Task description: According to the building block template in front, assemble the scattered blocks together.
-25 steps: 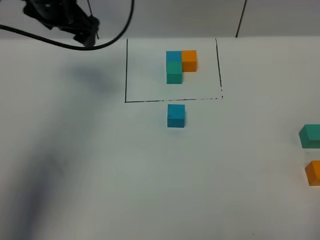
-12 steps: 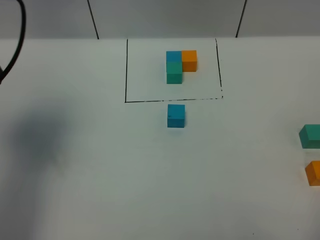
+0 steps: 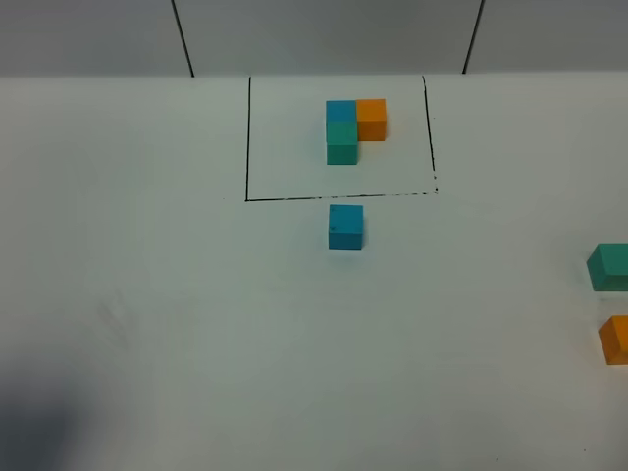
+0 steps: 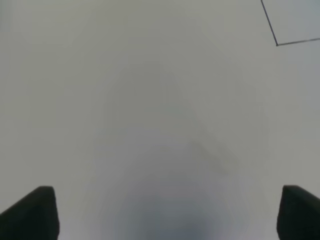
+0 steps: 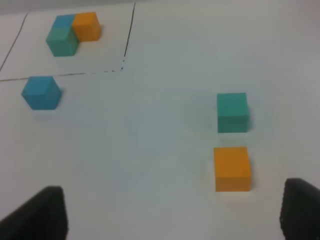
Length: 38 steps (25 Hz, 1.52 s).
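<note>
Tabletop (image 3: 147, 294) at upper left no longer shows the left gripper (image 4: 170, 215), now released like the right gripper (image 5: 172, 215), so teal cube (image 3: 608, 267) and orange cube (image 3: 614, 340) probably come next.

left gripper (image 4: 170, 205): only its two fingertips (image 4: 32, 215) are in shot. Matte black, blocky, flat on top with a slanted inner edge. Surface reads plain and out of focus.
right gripper (image 5: 175, 212): same story, two fingertips (image 5: 42, 215), black going to dark grey, soft blurred edges, roughly wedge-shaped with a rounded top corner.
Both pairs look like matched parts, same colour and outline on either side. Screws, pad texture and markings are too blurred to tell. Rest of both arms sits outside the wrist shots.
</note>
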### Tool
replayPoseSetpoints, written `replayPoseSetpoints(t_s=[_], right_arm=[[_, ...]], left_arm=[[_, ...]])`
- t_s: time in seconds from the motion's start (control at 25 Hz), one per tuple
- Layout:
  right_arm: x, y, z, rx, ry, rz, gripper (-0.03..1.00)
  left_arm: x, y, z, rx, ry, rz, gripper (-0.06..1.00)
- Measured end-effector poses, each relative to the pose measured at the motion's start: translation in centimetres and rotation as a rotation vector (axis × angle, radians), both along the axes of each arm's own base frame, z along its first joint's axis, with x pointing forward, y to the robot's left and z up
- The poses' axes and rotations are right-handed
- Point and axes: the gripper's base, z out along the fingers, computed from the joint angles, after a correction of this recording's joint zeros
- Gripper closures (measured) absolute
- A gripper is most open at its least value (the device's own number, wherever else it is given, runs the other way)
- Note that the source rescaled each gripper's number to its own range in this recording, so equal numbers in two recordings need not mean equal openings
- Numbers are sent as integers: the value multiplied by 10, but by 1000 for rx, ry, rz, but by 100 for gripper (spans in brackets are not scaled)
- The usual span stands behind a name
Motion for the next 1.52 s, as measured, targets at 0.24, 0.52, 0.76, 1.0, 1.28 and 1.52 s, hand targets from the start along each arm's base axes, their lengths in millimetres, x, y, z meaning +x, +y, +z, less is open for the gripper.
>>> replayPoseSetpoints(t_s=[0.24,0.52,0.76,1.0,1.28,1.52], right_arm=[[0,0,0,-1,0,1,24],[0,0,0,-1,0,1,24],[0,0,0,-1,0,1,24],[0,0,0,0,0,0,24],[0,0,0,0,0,0,24],[0,0,0,0,0,0,24]], left_arm=[[-46,3,-24,-14,-83,4,9],[-73,-1,-59,-73,-121,-34,10],[-84,-2,-80,-86,-159,-46,11],[-92,-2,-82,-63,-217,-75,13],[-92,-2,-83,-87,-215,-50,16],[-92,-3,-83,-100,-215,3,22]])
